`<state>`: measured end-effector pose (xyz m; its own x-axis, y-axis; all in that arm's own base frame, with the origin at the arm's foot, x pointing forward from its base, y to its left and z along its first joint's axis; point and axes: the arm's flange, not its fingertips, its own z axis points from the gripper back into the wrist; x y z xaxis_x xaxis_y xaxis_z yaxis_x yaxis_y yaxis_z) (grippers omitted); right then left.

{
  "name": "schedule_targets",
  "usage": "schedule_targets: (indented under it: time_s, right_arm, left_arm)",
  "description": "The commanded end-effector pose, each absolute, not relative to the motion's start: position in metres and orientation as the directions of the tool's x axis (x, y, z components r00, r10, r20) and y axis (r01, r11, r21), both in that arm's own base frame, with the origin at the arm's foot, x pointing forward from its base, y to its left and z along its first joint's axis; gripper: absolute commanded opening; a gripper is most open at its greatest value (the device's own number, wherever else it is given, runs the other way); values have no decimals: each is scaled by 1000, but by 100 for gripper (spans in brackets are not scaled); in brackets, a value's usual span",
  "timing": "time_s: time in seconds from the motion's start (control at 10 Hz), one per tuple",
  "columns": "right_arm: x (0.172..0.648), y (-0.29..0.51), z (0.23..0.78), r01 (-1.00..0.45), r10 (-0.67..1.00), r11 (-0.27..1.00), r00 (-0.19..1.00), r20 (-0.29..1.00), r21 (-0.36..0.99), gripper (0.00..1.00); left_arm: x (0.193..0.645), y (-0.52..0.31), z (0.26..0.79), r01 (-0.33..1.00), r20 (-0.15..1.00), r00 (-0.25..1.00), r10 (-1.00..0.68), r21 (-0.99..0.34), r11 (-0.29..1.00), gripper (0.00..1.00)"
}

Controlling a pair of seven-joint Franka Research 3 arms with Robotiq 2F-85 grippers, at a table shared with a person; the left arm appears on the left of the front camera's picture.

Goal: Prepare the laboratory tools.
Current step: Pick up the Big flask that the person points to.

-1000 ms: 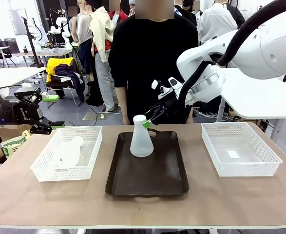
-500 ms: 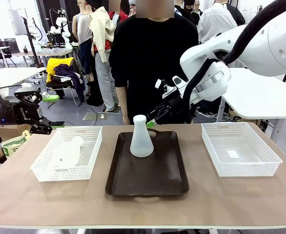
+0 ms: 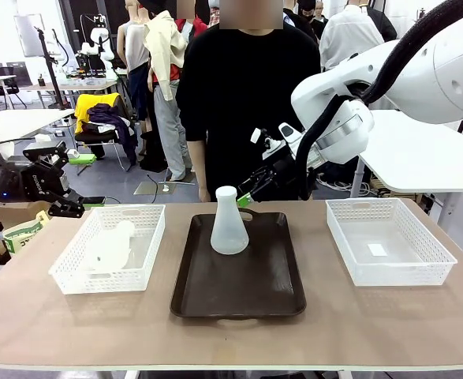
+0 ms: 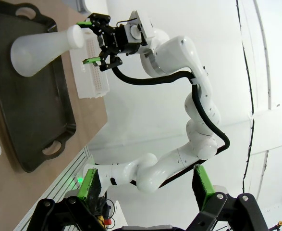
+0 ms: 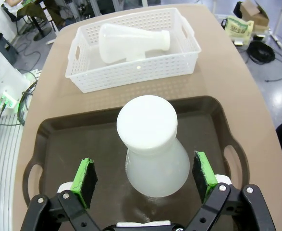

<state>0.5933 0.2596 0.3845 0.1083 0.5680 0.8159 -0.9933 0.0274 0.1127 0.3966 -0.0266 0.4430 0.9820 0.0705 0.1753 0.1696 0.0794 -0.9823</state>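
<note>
One translucent white conical flask [image 3: 229, 227] stands upright on the dark brown tray [image 3: 239, 288]. My right gripper [image 3: 245, 197] hovers open just behind and to the right of its neck, not touching it. In the right wrist view the flask [image 5: 153, 144] stands ahead of the open gripper [image 5: 143, 174], framed by the green pads [image 5: 84, 176]. The second flask [image 3: 110, 245] lies on its side in the left white mesh basket [image 3: 148, 251]. My left gripper [image 3: 71, 207] stays open at the table's far left edge, and it is empty in its own view [image 4: 145, 185].
A white mesh basket [image 3: 389, 251] with a small label inside sits on the right. A person in black stands at the far side behind the tray. Bare tabletop [image 3: 231, 335] runs along the front edge.
My right gripper has drawn back a little to the right from the flask's neck, then held still. The flask stays upright on the tray. The left arm has not moved.
</note>
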Motion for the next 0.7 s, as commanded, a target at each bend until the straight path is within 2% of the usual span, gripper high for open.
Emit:
schedule_targets:
  time_s: [0.0,0.6]
  right_arm:
    - [596,261,383,-994,560,16,96,823,105,100]
    - [596,261,383,-994,560,16,96,823,105,100]
  left_arm:
    - [396,-26,443,183,188,979,74,-980,77,100]
    - [396,-26,443,183,188,979,74,-980,77,100]
